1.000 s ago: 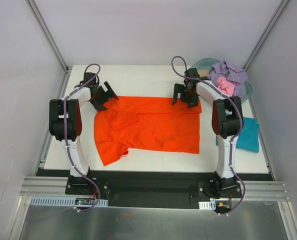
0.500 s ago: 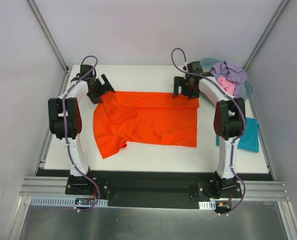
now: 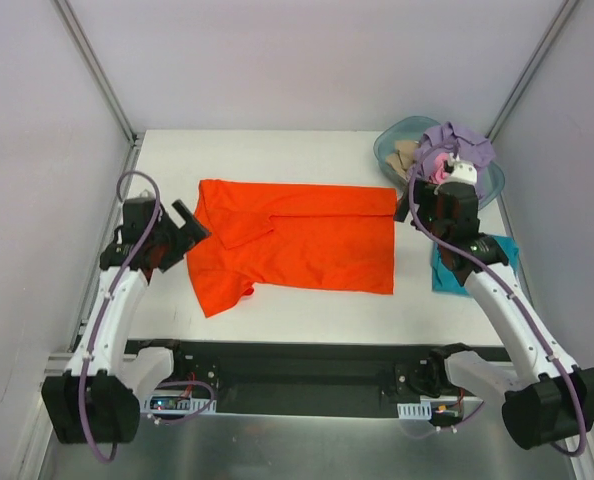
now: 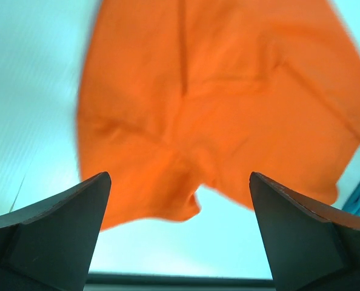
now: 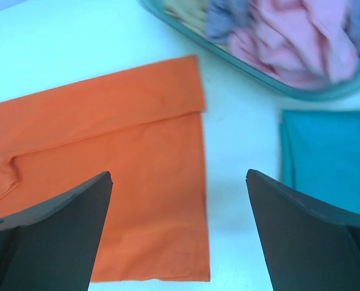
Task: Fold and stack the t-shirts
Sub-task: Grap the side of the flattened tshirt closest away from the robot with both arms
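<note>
The bright orange t-shirt [image 3: 297, 238] lies spread on the white table [image 3: 277, 155], its far edge folded over and a sleeve sticking out at the near left. It also shows in the left wrist view [image 4: 228, 103] and the right wrist view [image 5: 119, 151]. My left gripper [image 3: 184, 228] is open and empty just left of the shirt. My right gripper [image 3: 427, 205] is open and empty, raised off the shirt's right edge. A folded teal t-shirt [image 3: 482, 270] lies at the right. Lavender [image 3: 462, 143], pink and beige shirts sit in the tub.
The translucent blue-green plastic tub [image 3: 389, 152] stands at the back right corner and shows in the right wrist view [image 5: 277, 88]. The table's near edge borders a black rail [image 3: 297, 355]. Grey walls close in the sides.
Both arms have risen away from the shirt's far corners and let go. The orange shirt's far edge now lies folded over, and the shirt has shifted slightly away.
</note>
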Robot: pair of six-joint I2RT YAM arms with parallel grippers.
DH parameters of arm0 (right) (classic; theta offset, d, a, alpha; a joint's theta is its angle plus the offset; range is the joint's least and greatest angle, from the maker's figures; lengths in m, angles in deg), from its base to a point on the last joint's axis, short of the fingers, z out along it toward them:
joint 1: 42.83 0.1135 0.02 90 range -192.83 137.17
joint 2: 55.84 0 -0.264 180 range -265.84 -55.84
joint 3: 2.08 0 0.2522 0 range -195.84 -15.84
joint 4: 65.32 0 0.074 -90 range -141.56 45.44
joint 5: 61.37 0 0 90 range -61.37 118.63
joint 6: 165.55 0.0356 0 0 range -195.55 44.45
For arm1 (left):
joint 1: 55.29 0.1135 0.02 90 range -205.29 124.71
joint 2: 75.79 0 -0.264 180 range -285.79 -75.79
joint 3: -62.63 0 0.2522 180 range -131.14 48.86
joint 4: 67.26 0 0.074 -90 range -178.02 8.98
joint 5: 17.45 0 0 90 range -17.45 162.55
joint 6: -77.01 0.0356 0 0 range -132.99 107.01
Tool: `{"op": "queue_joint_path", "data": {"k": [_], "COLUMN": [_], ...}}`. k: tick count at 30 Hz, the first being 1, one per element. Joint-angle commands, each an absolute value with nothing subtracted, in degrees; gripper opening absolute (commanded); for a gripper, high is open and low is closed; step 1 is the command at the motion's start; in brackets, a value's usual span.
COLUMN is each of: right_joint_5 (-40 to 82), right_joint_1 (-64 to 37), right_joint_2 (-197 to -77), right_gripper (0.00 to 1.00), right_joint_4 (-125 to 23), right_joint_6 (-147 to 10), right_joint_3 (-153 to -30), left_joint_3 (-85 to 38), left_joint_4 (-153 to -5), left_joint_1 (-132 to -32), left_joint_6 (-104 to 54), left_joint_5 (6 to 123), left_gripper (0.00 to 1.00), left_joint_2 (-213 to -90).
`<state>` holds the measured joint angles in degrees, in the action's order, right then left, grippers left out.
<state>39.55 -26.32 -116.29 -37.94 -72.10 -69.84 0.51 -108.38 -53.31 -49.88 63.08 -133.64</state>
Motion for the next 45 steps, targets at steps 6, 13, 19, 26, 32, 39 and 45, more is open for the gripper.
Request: {"op": "queue_joint_path", "data": {"k": [6,13,19,26,32,39,45], "right_joint_5": [45.16,46.21,46.04,46.21,46.48,45.68,42.62], "right_joint_1": [-29.65,-29.65,-29.65,-29.65,-29.65,-29.65,-29.38], "right_joint_2": [-116.75,-118.24,-119.65,-120.36,-121.85,-122.11,-122.90], "right_gripper": [0.97,0.97,0.97,0.97,0.97,0.97,0.99], "right_joint_4": [-33.11,-31.35,-31.26,-31.00,-30.12,-29.33,-23.98], "right_joint_6": [-61.13,-61.83,-62.27,-62.45,-62.36,-61.92,-60.96], "right_joint_3": [-64.19,-65.24,-65.24,-65.68,-66.47,-66.82,-67.96], "left_joint_3": [17.03,26.71,27.59,27.07,28.91,29.71,28.83], "left_joint_4": [-124.44,-122.25,-117.06,-112.67,-108.01,-105.28,-105.19], "left_joint_1": [-52.91,-53.00,-53.09,-53.09,-53.00,-53.00,-53.00], "left_joint_6": [-61.93,-67.40,-67.31,-65.82,-64.59,-62.83,-60.81], "left_joint_5": [65.62,61.48,61.74,64.37,62.27,60.87,58.32], "left_gripper": [0.99,0.87,0.66,0.48,0.40,0.17,0.00], "left_joint_2": [-115.53,-113.41,-118.76,-124.65,-126.59,-129.14,-127.48]}}
